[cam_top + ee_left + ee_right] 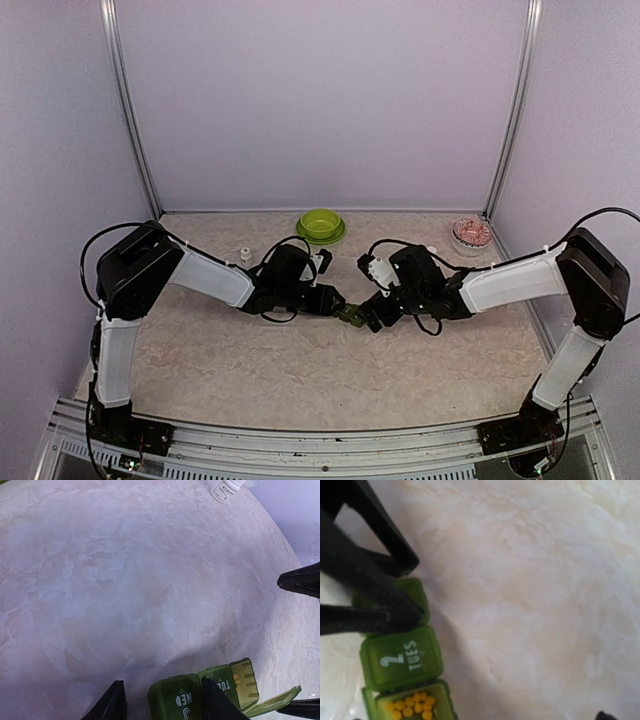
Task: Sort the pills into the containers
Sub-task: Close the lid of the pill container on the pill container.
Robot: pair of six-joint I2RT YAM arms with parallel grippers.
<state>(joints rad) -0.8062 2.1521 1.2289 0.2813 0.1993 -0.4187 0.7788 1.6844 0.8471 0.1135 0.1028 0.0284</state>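
The containers are one dark green pill box (pixel 352 314) lying mid-table between both grippers. In the left wrist view the pill box (pixel 192 697) shows closed WED and TUE compartments and an end compartment with its lid (pixel 272 702) flipped open. Small yellow pills (pixel 410 706) fill that open compartment. My left gripper (pixel 162 681) straddles the WED end, jaws apart: one of its fingers (pixel 215 702) rests on the box top, the other (pixel 112 705) stands clear of the box side. My right gripper (pixel 368 312) is open at the box's open end, its fingers (pixel 300 580) wide apart.
A lime green bowl (pixel 321 225) stands at the back centre. A small white bottle (pixel 245 254) stands behind the left arm, and another behind the right arm, seen in the left wrist view. A clear tub of pinkish contents (pixel 471 233) sits at the back right.
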